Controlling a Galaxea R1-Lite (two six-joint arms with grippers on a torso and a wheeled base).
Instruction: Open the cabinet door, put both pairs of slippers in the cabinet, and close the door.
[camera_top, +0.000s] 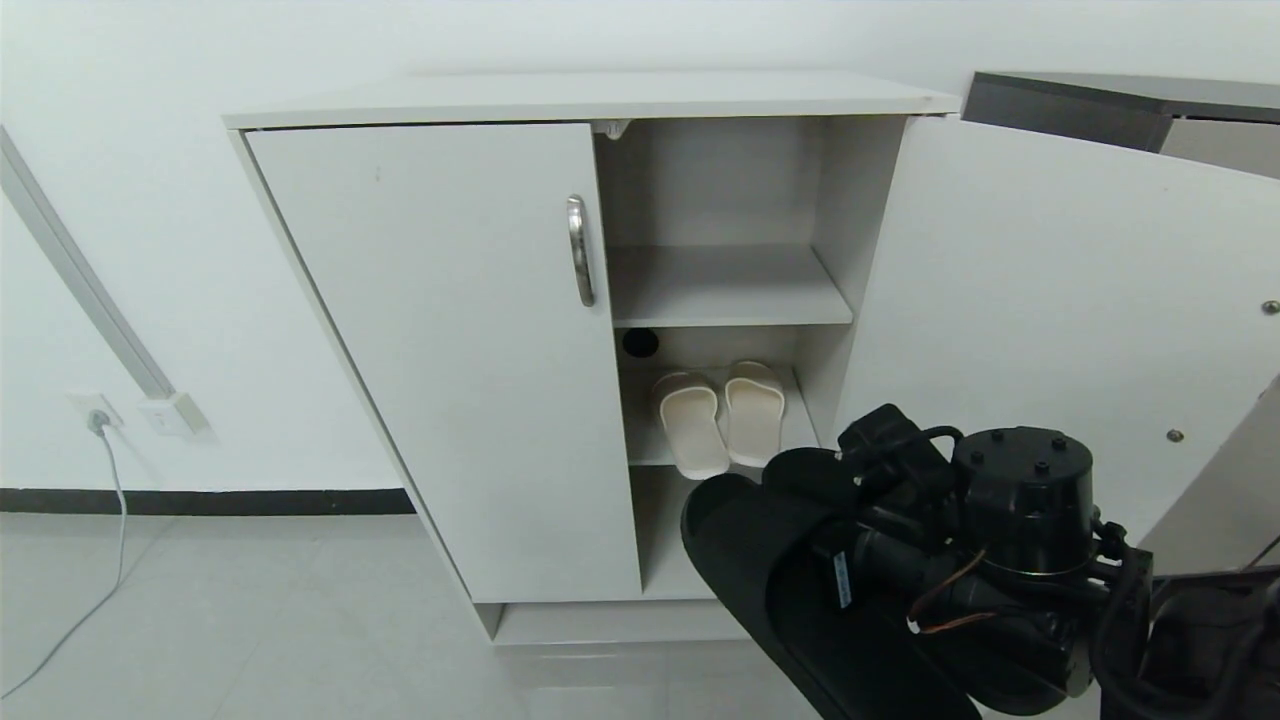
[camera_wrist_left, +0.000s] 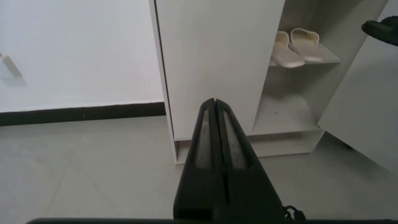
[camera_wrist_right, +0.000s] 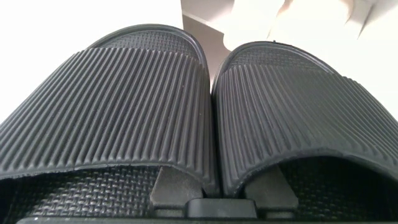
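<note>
White wall (camera_top: 120, 200) and grey floor tiles (camera_top: 200, 620) back a white cabinet (camera_top: 590, 100), its left door (camera_top: 440, 350) shut and its right door (camera_top: 1050, 300) swung wide. Black slippers (camera_top: 790, 590) lie side by side, clamped by the right gripper (camera_wrist_right: 217, 196) on their touching inner walls. Their long axis points toes-first at the open bay, which lies ahead and slightly to the left, so this arm is the nearer one. Cream slippers (camera_top: 720, 415) sit as a pair on the middle shelf (camera_top: 640, 445); the bottom compartment (camera_top: 665, 545) beneath looks the likeliest spot for the black pair. The left gripper (camera_wrist_left: 214, 155) hangs over the floor, fingers pressed together on nothing.
</note>
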